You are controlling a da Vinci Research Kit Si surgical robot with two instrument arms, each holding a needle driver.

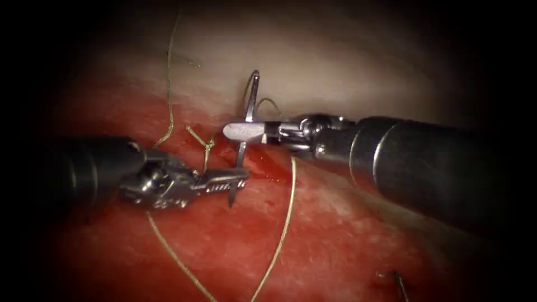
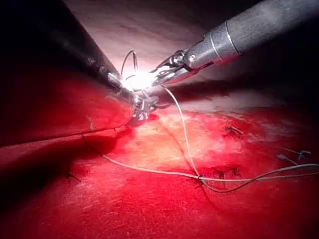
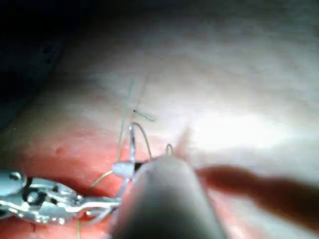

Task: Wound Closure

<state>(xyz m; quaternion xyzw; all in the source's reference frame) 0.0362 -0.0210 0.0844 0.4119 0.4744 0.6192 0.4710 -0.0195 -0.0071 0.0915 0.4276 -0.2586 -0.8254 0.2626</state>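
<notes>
Steel needle (image 1: 246, 137), tip indistinct, double-gripped

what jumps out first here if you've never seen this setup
The curved needle stands upright at the centre of the endoscope view, clear of the tissue, held by both tools. The right gripper clamps it near mid-curve and the left gripper grips it close to the point. Pale thread trails down across the red fluid by the cut.

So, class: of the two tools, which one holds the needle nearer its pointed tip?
The left tool: it grips the needle near the tip; the right tool holds mid-curve.
</notes>
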